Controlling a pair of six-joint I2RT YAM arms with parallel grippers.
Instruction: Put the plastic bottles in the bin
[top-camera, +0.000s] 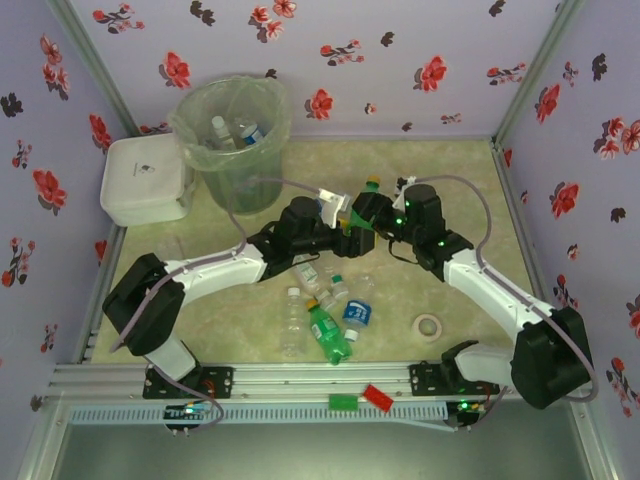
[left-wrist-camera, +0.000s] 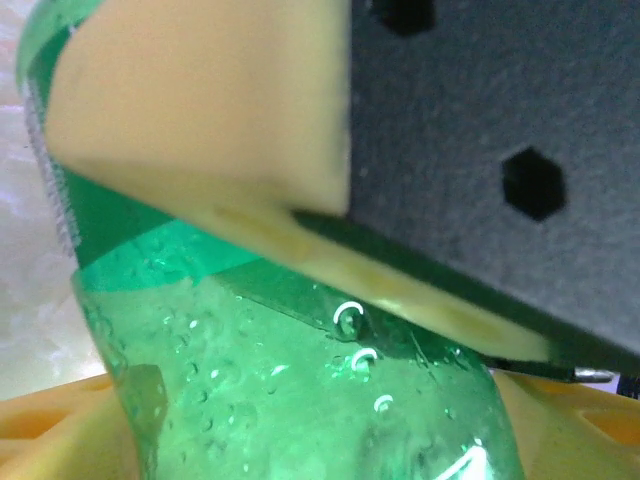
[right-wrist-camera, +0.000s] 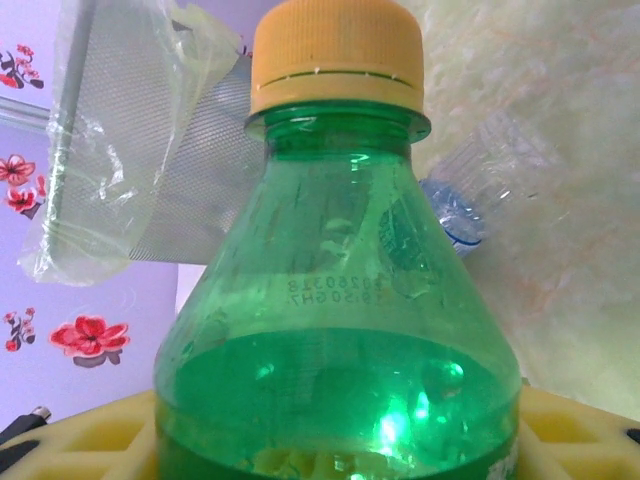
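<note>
Centrally, above the table (top-camera: 470, 200), a green plastic bottle with an orange cap (right-wrist-camera: 335, 330) sits clamped in the right gripper (top-camera: 383, 210). The left gripper (top-camera: 345, 213) brackets it too, one cream pad (left-wrist-camera: 200, 100) against its side; whether it grips, I cannot tell. The round grey-green bin lined with clear plastic (top-camera: 250, 170) stands well apart, back left.

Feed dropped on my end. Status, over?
Right end effector shut on green bottle. Left end effector around it too, grip unclear. Bin back left, path looks open.
</note>
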